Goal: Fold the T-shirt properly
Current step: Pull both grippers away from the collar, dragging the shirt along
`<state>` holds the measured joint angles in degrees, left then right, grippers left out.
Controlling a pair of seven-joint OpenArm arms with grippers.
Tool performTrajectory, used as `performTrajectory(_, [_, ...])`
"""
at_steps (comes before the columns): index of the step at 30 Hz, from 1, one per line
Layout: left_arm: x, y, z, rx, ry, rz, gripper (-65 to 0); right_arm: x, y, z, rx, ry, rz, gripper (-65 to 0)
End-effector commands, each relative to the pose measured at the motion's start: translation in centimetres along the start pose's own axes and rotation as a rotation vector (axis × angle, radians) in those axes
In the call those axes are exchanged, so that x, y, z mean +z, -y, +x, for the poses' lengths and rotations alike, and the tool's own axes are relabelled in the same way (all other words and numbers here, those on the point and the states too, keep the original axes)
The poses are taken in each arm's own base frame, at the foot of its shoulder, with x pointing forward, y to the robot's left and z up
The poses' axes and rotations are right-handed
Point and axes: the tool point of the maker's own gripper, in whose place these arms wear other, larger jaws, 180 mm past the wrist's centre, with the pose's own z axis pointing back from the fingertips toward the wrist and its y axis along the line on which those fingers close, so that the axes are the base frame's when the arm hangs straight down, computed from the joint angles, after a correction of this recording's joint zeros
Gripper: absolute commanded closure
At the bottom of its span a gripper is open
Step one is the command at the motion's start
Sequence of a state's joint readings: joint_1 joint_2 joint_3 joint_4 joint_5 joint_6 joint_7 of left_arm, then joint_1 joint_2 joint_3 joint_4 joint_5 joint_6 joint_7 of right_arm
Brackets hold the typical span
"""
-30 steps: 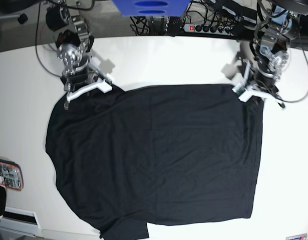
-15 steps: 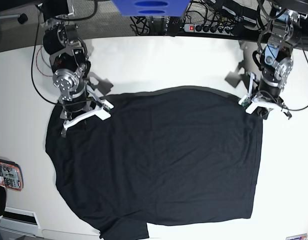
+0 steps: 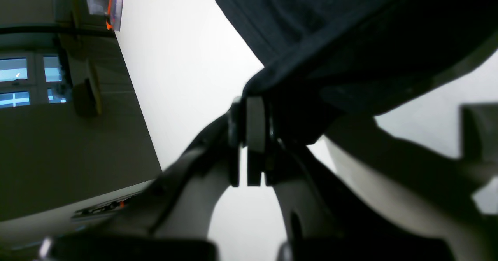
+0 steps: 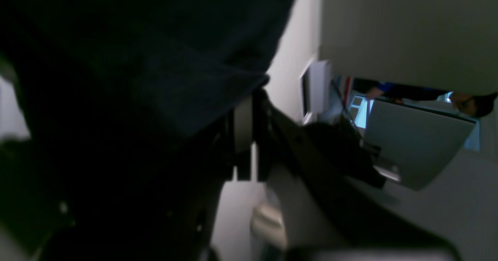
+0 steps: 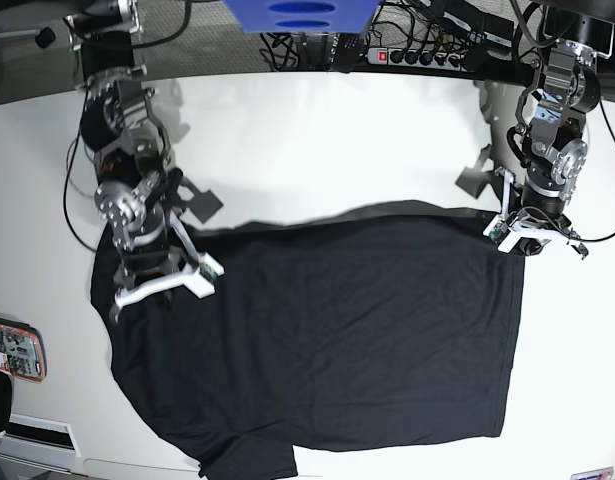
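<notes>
We lose the T-shirt (image 5: pixel 317 330) at the base view's lower edge; dark blurred cloth fills the left part of the right wrist view

The T-shirt (image 5: pixel 327 330) is plain black all over, with no print or pattern; in the left wrist view its cloth just above the pinched fingers reads as very dark navy. The table (image 5: pixel 317 140) behind both claws is plain white, unpatterned. The left gripper (image 5: pixel 524 226) has white fingers on a black and silver body, and the right gripper (image 5: pixel 157 283) is coloured the same. Far behind the claws sits a bright blue object (image 5: pixel 299 14), and beside it a black power strip (image 5: pixel 417 56) with a small red switch.
</notes>
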<state>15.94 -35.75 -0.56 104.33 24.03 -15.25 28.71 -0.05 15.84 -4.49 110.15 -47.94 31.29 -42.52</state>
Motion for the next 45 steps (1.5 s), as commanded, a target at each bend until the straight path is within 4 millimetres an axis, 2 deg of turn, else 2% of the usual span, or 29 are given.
performTrajectory(1, [0.1,-2.1,0.6,-0.002,0.021,0.055,0.0,0.1,1.9,0.2,-0.009,0.005,-0.051,0.0])
performTrajectory(3, [-0.2,-2.8,1.4,0.006,0.036,0.070,0.0,-0.3,2.5,0.4,-0.023,0.008,-0.055,0.0])
performTrajectory(5, [-0.5,-2.8,1.1,0.008,0.025,0.070,0.0,-0.8,2.3,0.3,-0.031,0.005,-0.039,0.0])
performTrajectory(10, [-1.9,-3.8,0.4,0.017,-0.001,0.084,0.0,-2.6,-0.2,-1.4,-0.034,-0.046,0.043,0.0])
performTrajectory(13, [-2.1,-4.9,1.0,0.025,0.012,0.105,0.0,-3.6,-2.1,-2.6,-0.032,-0.084,0.098,0.0])
performTrajectory(16, [-2.8,-4.9,1.6,0.016,0.018,0.101,0.0,-4.5,-0.8,-2.4,-0.040,-0.086,0.081,0.0])
performTrajectory(20, [-4.6,-5.1,1.5,0.010,-0.006,0.088,0.0,-5.5,0.1,-1.8,-0.061,-0.086,0.076,0.0])
performTrajectory(22, [-5.0,-5.0,2.3,-0.003,0.008,0.081,0.0,-5.9,0.3,-1.9,-0.063,-0.091,0.077,0.0])
performTrajectory(25, [-5.2,-5.0,3.1,-0.013,0.022,0.079,0.0,-6.6,0.1,-1.3,-0.077,-0.079,0.092,0.0])
performTrajectory(28, [-5.4,-5.9,4.2,0.002,0.044,0.098,0.0,-7.5,-0.4,-0.3,-0.098,-0.047,0.114,0.0])
performTrajectory(31, [-5.5,-6.7,5.1,0.022,0.060,0.118,0.0,-7.8,-1.2,-0.3,-0.102,-0.048,0.137,0.0])
performTrajectory(35, [-6.7,-6.9,4.2,0.031,0.023,0.109,0.0,-8.4,-2.7,-0.3,-0.117,-0.059,0.177,0.0])
performTrajectory(39, [-7.8,-6.5,4.6,0.033,0.046,0.089,0.0,-9.2,-0.3,0.9,-0.128,-0.024,0.140,0.0])
performTrajectory(43, [-8.2,-5.9,4.2,0.037,0.033,0.073,0.0,-9.8,-1.7,0.1,-0.127,-0.051,0.180,0.0])
performTrajectory(45, [-8.2,-5.9,4.1,0.037,0.030,0.072,0.0,-10.1,-0.7,0.4,-0.127,-0.045,0.165,0.0])
